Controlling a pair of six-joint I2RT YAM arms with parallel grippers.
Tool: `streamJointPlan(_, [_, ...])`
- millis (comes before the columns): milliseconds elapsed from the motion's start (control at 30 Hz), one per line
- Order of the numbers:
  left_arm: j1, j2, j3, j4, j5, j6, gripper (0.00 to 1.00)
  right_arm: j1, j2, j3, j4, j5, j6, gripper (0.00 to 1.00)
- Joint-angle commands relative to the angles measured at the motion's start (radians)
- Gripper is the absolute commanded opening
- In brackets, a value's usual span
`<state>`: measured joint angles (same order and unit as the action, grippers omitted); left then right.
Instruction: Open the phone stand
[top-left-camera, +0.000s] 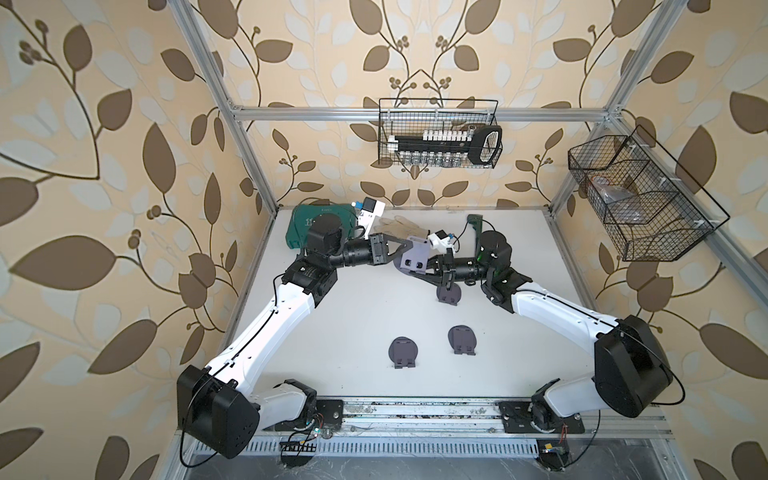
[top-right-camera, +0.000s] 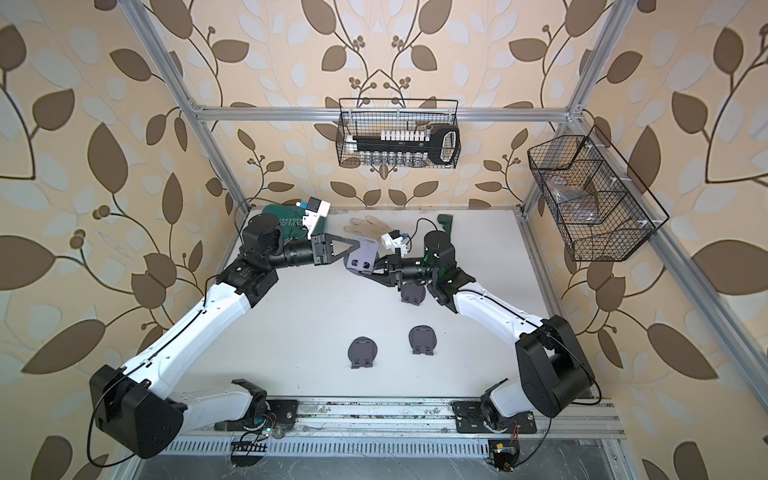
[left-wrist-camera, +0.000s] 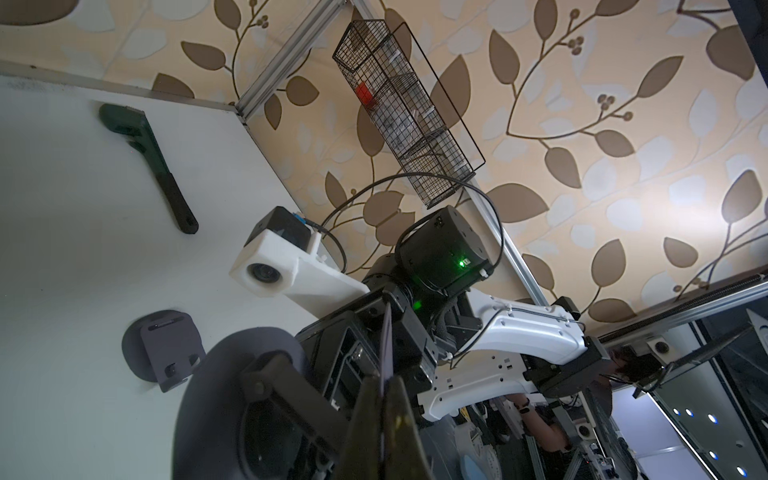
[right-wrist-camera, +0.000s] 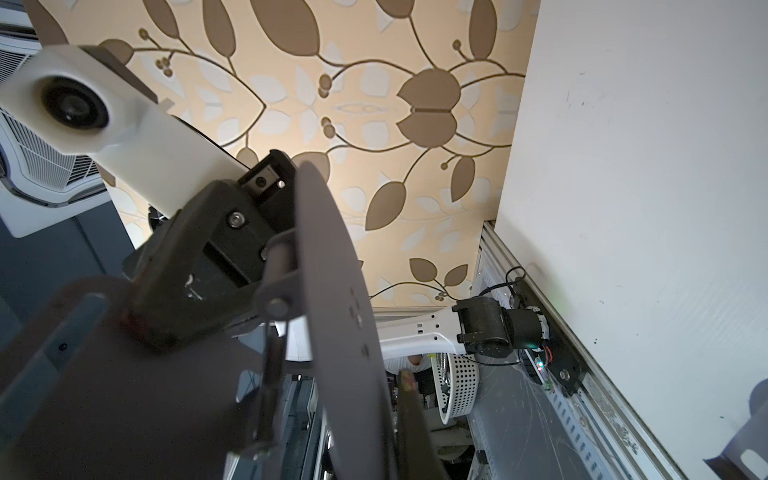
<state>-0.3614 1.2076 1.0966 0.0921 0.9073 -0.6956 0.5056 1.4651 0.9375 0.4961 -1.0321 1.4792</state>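
A grey-purple phone stand (top-left-camera: 412, 258) (top-right-camera: 360, 261) hangs in the air over the back middle of the white table (top-left-camera: 353, 316), held from both sides. My left gripper (top-left-camera: 408, 242) (top-right-camera: 357, 242) is shut on the stand's thin rectangular plate, which shows edge-on between its fingers (left-wrist-camera: 370, 415) in the left wrist view. From the other side my right gripper (top-left-camera: 405, 271) (top-right-camera: 358, 272) is shut on its round disc (right-wrist-camera: 332, 311) (left-wrist-camera: 232, 374). In the right wrist view, one finger of the right gripper (right-wrist-camera: 390, 399) shows beside the disc. The two parts stand at an angle at the hinge (right-wrist-camera: 276, 307).
Three more folded stands lie on the table (top-left-camera: 449, 294), (top-left-camera: 462, 338), (top-left-camera: 402, 351). At the back are a green case (top-left-camera: 303, 224), a pale glove (top-left-camera: 390, 226) and a dark green wrench (top-left-camera: 473, 224). Wire baskets hang on the back rail (top-left-camera: 440, 133) and the right wall (top-left-camera: 640, 199).
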Motion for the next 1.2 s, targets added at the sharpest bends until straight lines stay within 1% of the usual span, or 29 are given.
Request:
streamJointPlan(0, [0.007, -0.036, -0.001, 0.171, -0.053, 0.063, 0.0, 0.0, -0.023, 0.004, -0.084, -0.066, 0.059, 0.0])
streamJointPlan(100, [0.007, 0.0, -0.053, 0.244, -0.064, -0.084, 0.0, -0.004, -0.042, 0.061, -0.272, -0.072, -0.09, 0.0])
streamJointPlan(133, [0.006, 0.004, -0.079, 0.289, -0.056, -0.117, 0.0, -0.012, -0.046, 0.067, -0.289, -0.074, -0.11, 0.0])
streamJointPlan(167, [0.003, -0.004, -0.11, 0.336, -0.05, -0.128, 0.0, -0.022, -0.04, 0.054, -0.227, -0.083, -0.078, 0.0])
streamJointPlan(200, [0.0, -0.023, -0.137, 0.363, -0.052, -0.118, 0.0, -0.031, -0.034, 0.031, -0.148, -0.086, -0.019, 0.0])
streamJointPlan(267, [-0.005, -0.085, -0.178, 0.364, -0.083, -0.04, 0.0, -0.038, -0.012, -0.007, -0.035, -0.088, 0.075, 0.0])
streamJointPlan(367, [-0.005, -0.132, -0.172, 0.31, -0.101, 0.089, 0.0, -0.031, 0.015, -0.061, 0.006, -0.086, 0.109, 0.0])
streamJointPlan(467, [-0.005, -0.125, -0.152, 0.34, -0.091, 0.145, 0.0, -0.029, 0.038, -0.104, 0.06, -0.098, 0.15, 0.0])
streamJointPlan(700, [-0.005, -0.059, -0.095, 0.43, -0.081, 0.223, 0.0, -0.012, 0.036, -0.13, 0.042, -0.105, 0.142, 0.0])
streamJointPlan(800, [-0.005, -0.034, -0.111, 0.511, -0.074, 0.27, 0.0, -0.011, 0.041, -0.142, 0.112, -0.104, 0.203, 0.0])
streamJointPlan(867, [-0.005, -0.021, -0.114, 0.515, -0.08, 0.325, 0.0, -0.011, 0.039, -0.146, 0.132, -0.109, 0.23, 0.0])
streamJointPlan(1000, [-0.004, 0.012, -0.097, 0.484, -0.125, 0.402, 0.0, -0.011, 0.025, -0.148, 0.101, -0.114, 0.226, 0.0])
streamJointPlan(1067, [-0.002, 0.041, -0.088, 0.509, -0.142, 0.406, 0.0, -0.011, 0.014, -0.14, 0.051, -0.118, 0.199, 0.0])
streamJointPlan(1167, [0.008, 0.089, -0.05, 0.529, -0.145, 0.375, 0.0, -0.01, 0.006, -0.124, -0.009, -0.128, 0.157, 0.0])
